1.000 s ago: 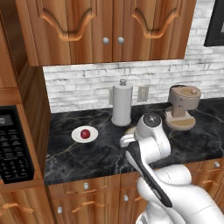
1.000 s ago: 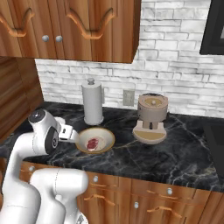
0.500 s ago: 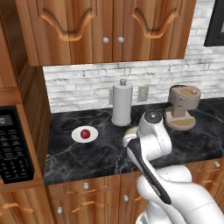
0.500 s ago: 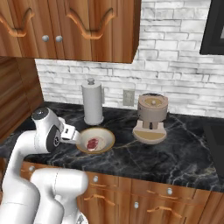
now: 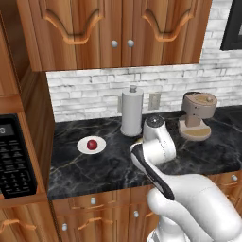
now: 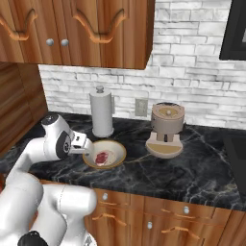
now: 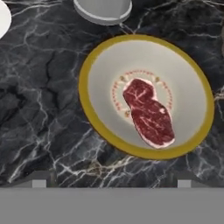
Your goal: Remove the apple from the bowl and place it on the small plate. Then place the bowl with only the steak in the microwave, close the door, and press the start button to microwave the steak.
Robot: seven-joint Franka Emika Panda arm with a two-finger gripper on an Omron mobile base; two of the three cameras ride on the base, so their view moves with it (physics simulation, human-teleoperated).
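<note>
Apple (image 5: 92, 144) sits on small plate (image 5: 85, 148), left part of dark marble counter (image 5: 94, 170), well apart from bowl. Bowl (image 6: 117, 153) rests on counter near paper towel roll (image 6: 101, 111), with coffee machine (image 6: 166, 129) to its right. Steak (image 7: 148, 113) lies flat inside bowl, alone, roughly centred. Gripper (image 7: 111, 183) hovers above bowl's near edge, fingers spread wide, holding nothing, fingertips (image 7: 38, 180) just off rim. Microwave (image 5: 14, 158) keypad shows at far left, at about counter level.
</note>
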